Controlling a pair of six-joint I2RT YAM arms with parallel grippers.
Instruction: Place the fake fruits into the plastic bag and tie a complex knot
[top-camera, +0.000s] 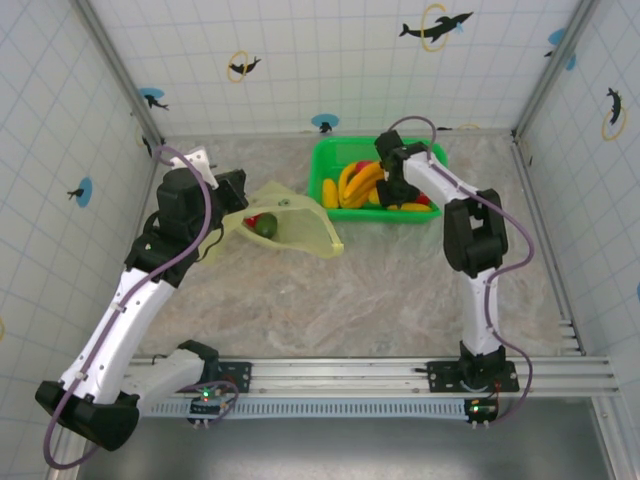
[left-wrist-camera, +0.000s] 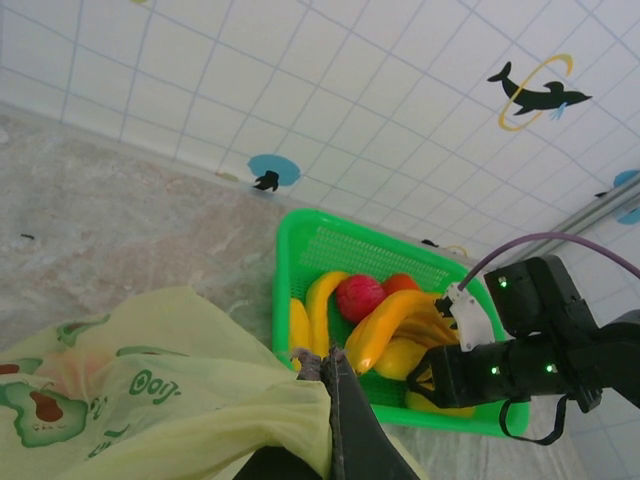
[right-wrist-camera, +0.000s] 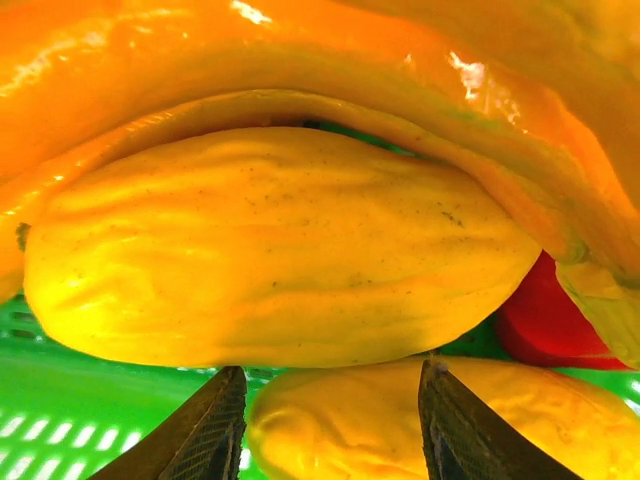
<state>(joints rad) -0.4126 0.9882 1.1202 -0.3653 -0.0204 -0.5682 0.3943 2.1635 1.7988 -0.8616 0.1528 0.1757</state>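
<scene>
The plastic bag (top-camera: 290, 228) lies left of centre, pale yellow-green, with a green fruit (top-camera: 266, 227) and a red one (top-camera: 252, 220) showing through it. My left gripper (top-camera: 236, 200) is shut on the bag's edge (left-wrist-camera: 170, 380), its fingertips (left-wrist-camera: 325, 360) pressed together over the film. Several fake fruits (top-camera: 358, 183), mostly yellow-orange bananas (left-wrist-camera: 385, 325) plus a red round one (left-wrist-camera: 358, 297), fill the green basket (top-camera: 330, 150). My right gripper (top-camera: 398, 192) reaches down into it. Its jaws (right-wrist-camera: 333, 420) stand open on either side of a yellow fruit (right-wrist-camera: 340, 445), under a larger yellow fruit (right-wrist-camera: 270, 250).
The bright-green basket (left-wrist-camera: 285, 260) stands at the back of the table against the tiled rear wall. Tiled walls close in both sides. A red fruit (right-wrist-camera: 540, 330) sits at the right of the right wrist view, with the basket's mesh floor (right-wrist-camera: 60, 410) to the left.
</scene>
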